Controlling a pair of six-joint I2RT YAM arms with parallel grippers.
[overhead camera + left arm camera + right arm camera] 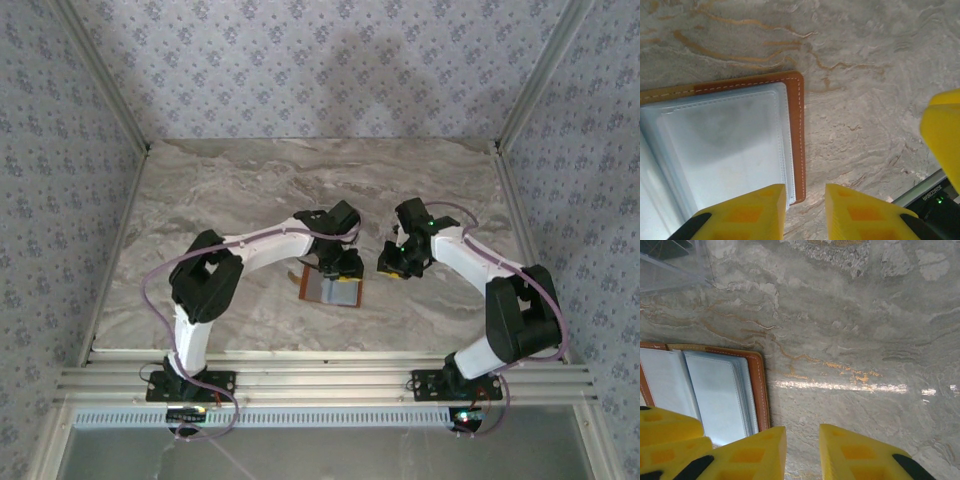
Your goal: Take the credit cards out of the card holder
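Observation:
The card holder (335,292) lies open on the marble table, a brown leather rim around grey-blue pockets (720,150). No credit card shows apart from the pockets; whether one sits inside I cannot tell. My left gripper (806,187) hovers open over the holder's right edge (799,140), one finger above the pocket and the other above bare table, with nothing between them. My right gripper (802,429) is open and empty just right of the holder (720,390), over bare marble. From above, the left gripper (347,265) and right gripper (393,265) stand close together.
A clear shiny plastic sheet (670,265) lies beyond the holder in the right wrist view. The other arm's yellow fingers (942,135) crowd the left wrist view's right edge. Aluminium rails (320,380) run along the near table edge. Wallpapered walls close three sides.

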